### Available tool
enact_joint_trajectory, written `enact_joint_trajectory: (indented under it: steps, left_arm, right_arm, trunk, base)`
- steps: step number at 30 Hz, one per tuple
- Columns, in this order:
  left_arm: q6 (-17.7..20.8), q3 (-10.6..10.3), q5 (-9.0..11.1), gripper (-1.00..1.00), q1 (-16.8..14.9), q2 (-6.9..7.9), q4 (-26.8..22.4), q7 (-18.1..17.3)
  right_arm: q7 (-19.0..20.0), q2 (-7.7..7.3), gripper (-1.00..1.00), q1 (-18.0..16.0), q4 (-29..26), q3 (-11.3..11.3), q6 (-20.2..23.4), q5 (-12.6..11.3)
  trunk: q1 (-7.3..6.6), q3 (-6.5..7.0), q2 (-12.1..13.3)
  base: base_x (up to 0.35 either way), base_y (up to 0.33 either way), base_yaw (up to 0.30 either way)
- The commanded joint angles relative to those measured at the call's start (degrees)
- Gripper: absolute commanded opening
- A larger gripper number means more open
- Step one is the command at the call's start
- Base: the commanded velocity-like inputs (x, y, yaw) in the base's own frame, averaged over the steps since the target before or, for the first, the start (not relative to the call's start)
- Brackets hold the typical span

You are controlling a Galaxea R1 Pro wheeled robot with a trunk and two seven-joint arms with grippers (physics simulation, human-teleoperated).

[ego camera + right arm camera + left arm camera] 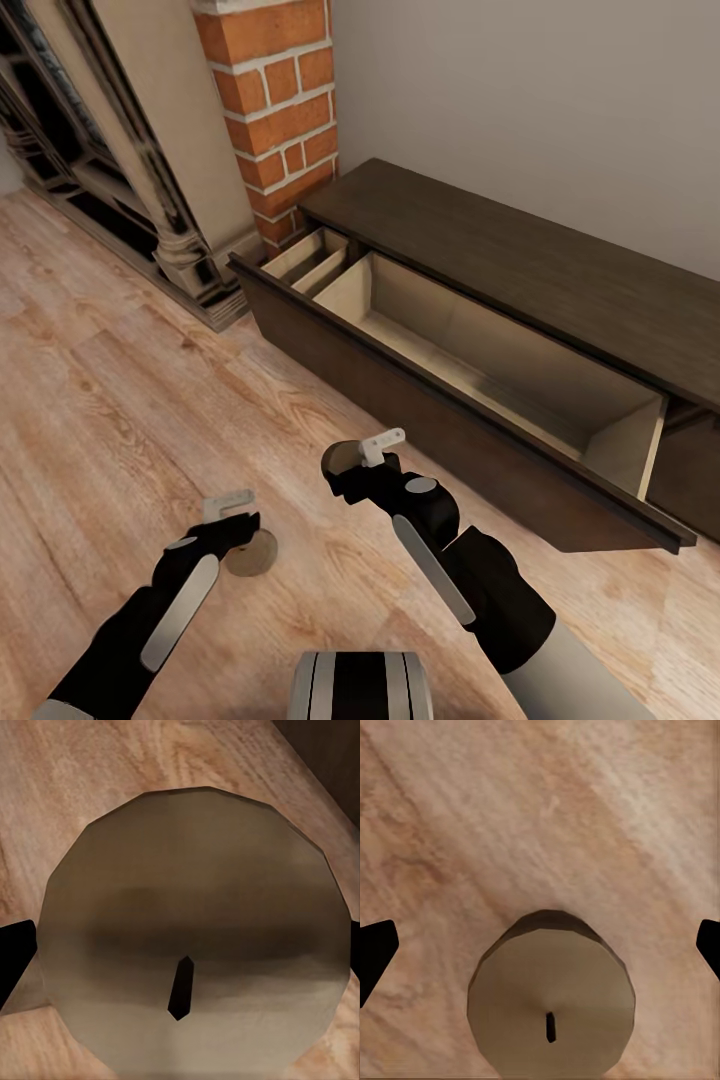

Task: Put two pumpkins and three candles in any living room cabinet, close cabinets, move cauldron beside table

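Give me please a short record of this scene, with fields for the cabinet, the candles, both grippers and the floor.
cabinet: long dark-brown unit by the wall, big drawer pulled open, pale inside, nothing seen in it
left candle: tan stub at the left gripper, wick visible
right candle: tan stub at the right gripper, close to the camera
grip state: left open, not holding its candle; right looks to be holding its candle
floor: light wood planks
beside cabinet: brick column
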Motion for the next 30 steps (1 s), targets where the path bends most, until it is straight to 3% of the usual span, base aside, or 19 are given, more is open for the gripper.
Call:
enact_joint_trajectory:
  steps: [1, 9, 30]
  left_arm:
    - [-0.01, -0.16, 0.65, 1.0, -0.13, -0.02, 0.33, 0.58]
    - [-4.96, -0.07, 0.99, 1.0, -0.57, -1.05, 7.8, -1.64]
    - [-5.76, -0.02, 1.32, 1.0, -1.21, -1.9, 10.67, -2.51]
  right_arm:
    - [-0.55, 0.0, -1.0, -0.04, -0.05, 0.07, 0.12, -0.71]
    - [-0.55, -0.05, -1.0, -0.04, -0.06, 0.07, 0.13, -0.74]
    - [-0.55, -0.05, -1.0, 0.22, -0.14, 0.16, 0.13, -0.68]
  trunk:
    - [-0.01, -0.04, -0.02]
    - [-0.01, -0.04, -0.02]
    - [-0.01, -0.04, -0.02]
  base:
    - [0.007, 0.0, 0.0]
    - [0.002, 0.0, 0.0]
    - [0.0, 0.0, 0.0]
